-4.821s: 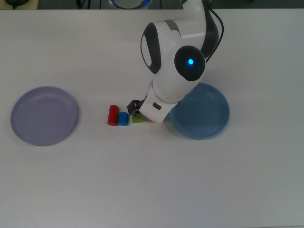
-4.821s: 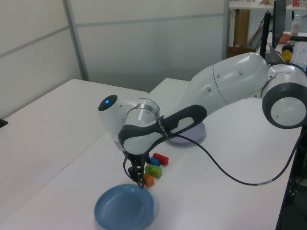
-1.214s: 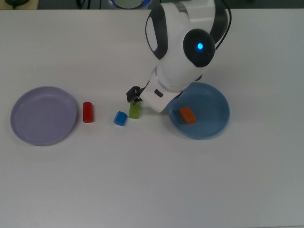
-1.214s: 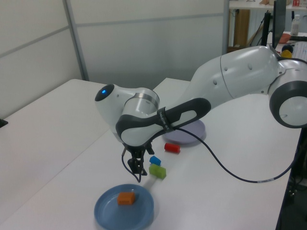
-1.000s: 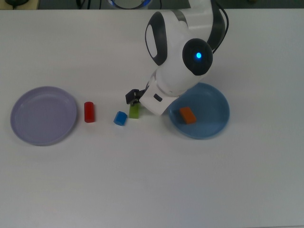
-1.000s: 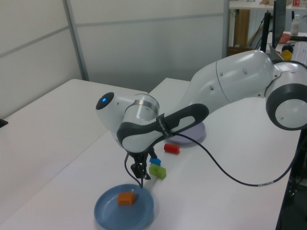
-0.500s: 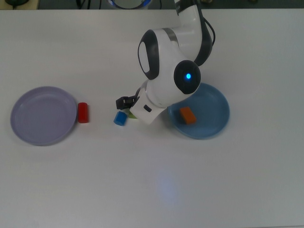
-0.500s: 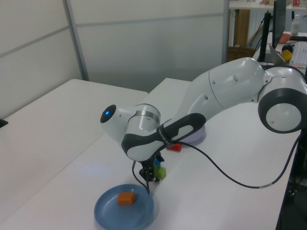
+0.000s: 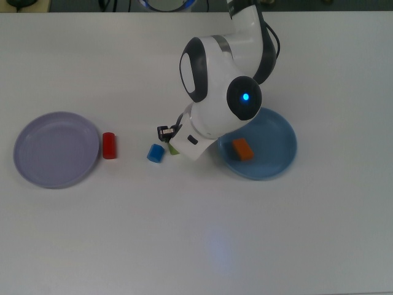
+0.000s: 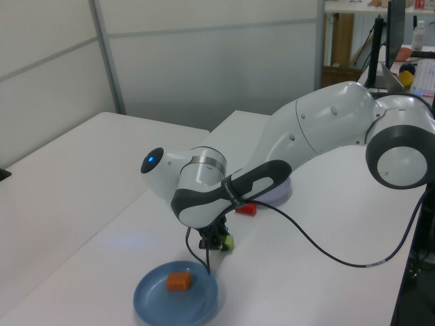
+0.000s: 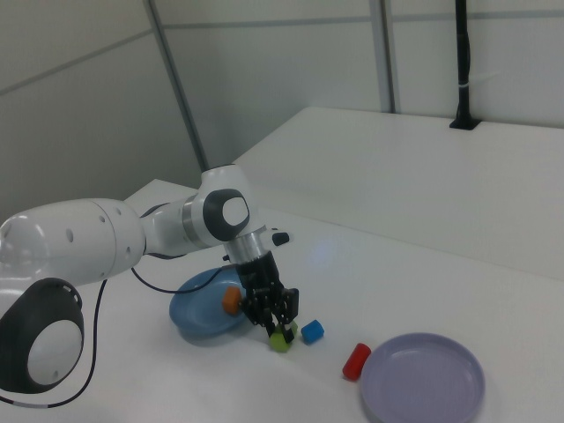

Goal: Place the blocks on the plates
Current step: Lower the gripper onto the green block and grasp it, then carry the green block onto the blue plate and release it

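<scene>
My gripper [image 11: 280,322] is down at the counter [image 9: 196,233], and my fingers [image 11: 290,310] stand on either side of the green bar [image 11: 281,340]; I cannot tell whether they press on it yet. In the top view my wrist hides most of that bar, and only a sliver of it [image 9: 174,149] shows.

Taking the green bar as my landmark: the blue plate [image 9: 273,153] lies just beside it, on the top view's right, with its near rim under my wrist. The orange block [image 9: 242,149] sits inside that plate, a little off its middle toward the bar. The small blue block [image 9: 155,153] rests on the counter just beside the bar on the top view's left, close but apart from it. Further along the same side lies the red cylinder [image 9: 109,145], on its side, well apart from the bar and just beside the rim of the lavender plate [image 9: 43,160], not touching it. That plate holds no block.
</scene>
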`<state>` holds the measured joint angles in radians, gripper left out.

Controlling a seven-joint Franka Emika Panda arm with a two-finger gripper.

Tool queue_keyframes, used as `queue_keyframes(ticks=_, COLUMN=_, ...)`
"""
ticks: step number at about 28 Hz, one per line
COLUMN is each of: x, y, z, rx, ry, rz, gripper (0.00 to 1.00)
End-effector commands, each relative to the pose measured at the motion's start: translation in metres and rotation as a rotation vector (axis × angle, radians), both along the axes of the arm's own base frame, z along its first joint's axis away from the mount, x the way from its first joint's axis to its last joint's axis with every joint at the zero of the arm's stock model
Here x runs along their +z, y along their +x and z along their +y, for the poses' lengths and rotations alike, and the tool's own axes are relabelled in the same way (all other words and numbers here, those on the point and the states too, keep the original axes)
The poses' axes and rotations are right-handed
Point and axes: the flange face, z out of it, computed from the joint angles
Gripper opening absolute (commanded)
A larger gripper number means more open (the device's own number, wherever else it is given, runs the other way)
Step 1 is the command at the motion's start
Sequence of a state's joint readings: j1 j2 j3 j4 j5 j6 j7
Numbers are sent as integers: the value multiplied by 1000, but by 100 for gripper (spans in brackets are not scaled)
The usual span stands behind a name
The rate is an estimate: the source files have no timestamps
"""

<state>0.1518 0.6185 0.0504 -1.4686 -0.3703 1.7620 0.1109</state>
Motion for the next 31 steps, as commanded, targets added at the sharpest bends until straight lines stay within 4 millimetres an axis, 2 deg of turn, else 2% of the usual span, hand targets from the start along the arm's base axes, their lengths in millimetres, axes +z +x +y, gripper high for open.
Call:
queue_keyframes(ticks=1, x=13, y=1, z=-1, rx=7, ry=17, rz=-21, gripper=0)
queue_keyframes(ticks=3, x=19, y=4, z=-3, rx=5, ry=25, rz=-30, gripper=0)
queue_keyframes(ticks=7, x=25, y=5, z=5, rx=56, ry=45, rz=-27, gripper=0)
queue_keyframes(ticks=12, x=29, y=1, z=40, rx=82, ry=113, rz=-26, gripper=0)
queue_keyframes(ticks=14, x=31, y=-4, z=62, rx=115, ry=136, rz=-23, gripper=0)
queue_keyframes(ticks=17, x=35, y=-9, z=80, rx=136, ry=157, rz=-24, gripper=0)
queue_keyframes(ticks=18, x=43, y=-11, z=87, rx=144, ry=166, rz=-34, gripper=0)
queue_keyframes(ticks=23, x=56, y=-15, z=102, rx=163, ry=179, rz=-52, gripper=0)
queue_keyframes(ticks=26, x=67, y=-16, z=103, rx=167, ry=182, rz=-66, gripper=0)
queue_keyframes(ticks=29, x=89, y=-12, z=102, rx=168, ry=195, rz=-104, gripper=0)
queue_keyframes(ticks=31, x=91, y=-13, z=105, rx=172, ry=197, rz=-107, gripper=0)
